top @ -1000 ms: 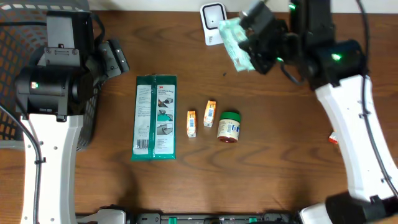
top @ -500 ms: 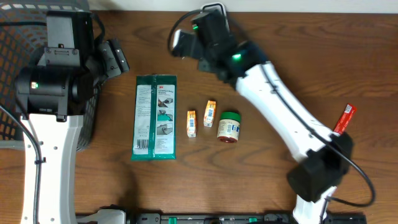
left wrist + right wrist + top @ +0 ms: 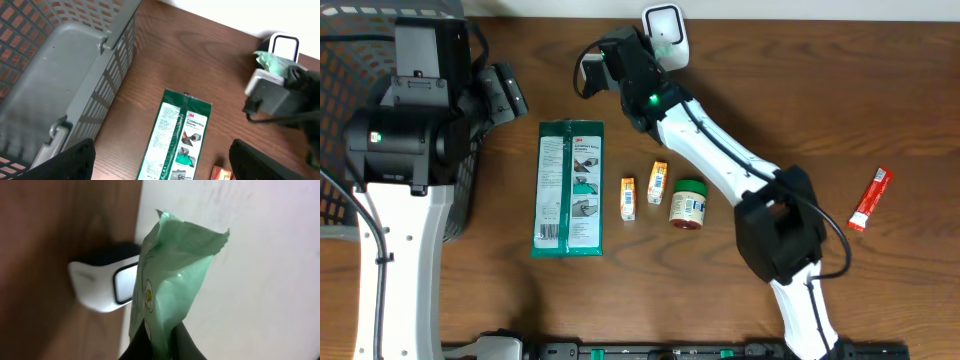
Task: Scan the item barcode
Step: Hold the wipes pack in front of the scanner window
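Swung across since earlier, my right claw (image 3: pixel 160 349) is clamping the green packet (image 3: pixel 172 270) before the scanner (image 3: pixel 95 286) just beyond; scanning is seemingly beginning.

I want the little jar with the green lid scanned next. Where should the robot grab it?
Best around its labelled middle, coming straight down from above. The jar seems to lie on its side, green lid toward the far edge, so the jaws can close on its left and right curved sides. Mind the small orange box close by.
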`<act>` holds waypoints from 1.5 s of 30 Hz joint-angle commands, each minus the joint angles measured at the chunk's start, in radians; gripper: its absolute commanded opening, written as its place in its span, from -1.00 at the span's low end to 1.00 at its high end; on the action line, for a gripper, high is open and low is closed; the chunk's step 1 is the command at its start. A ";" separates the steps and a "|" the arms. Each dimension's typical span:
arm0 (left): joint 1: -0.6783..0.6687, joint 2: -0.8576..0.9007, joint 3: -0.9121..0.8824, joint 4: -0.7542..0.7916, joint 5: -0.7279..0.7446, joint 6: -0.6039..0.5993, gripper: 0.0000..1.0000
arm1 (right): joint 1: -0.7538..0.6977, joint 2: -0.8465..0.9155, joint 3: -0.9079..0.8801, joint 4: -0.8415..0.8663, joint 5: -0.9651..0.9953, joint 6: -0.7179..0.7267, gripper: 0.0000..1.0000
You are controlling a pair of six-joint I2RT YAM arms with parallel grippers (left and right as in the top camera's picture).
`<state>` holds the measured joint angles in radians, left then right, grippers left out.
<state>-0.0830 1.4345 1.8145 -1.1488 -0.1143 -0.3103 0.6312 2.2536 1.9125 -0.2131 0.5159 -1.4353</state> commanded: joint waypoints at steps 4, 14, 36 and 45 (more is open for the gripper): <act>0.003 0.004 0.000 -0.003 -0.002 0.009 0.72 | -0.056 0.119 0.021 0.199 0.040 -0.217 -0.99; 0.003 0.004 0.000 -0.003 -0.002 0.009 0.72 | -0.115 0.285 0.021 0.621 -0.047 -0.298 -0.98; 0.003 0.004 0.000 -0.003 -0.002 0.009 0.72 | -0.115 0.296 0.021 0.709 -0.077 0.087 -0.99; 0.003 0.004 0.000 -0.003 -0.002 0.009 0.72 | -0.109 0.192 0.021 0.686 -0.052 0.467 -0.98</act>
<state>-0.0830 1.4345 1.8145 -1.1484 -0.1143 -0.3103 0.5060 2.5477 1.9144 0.4797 0.4431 -1.1763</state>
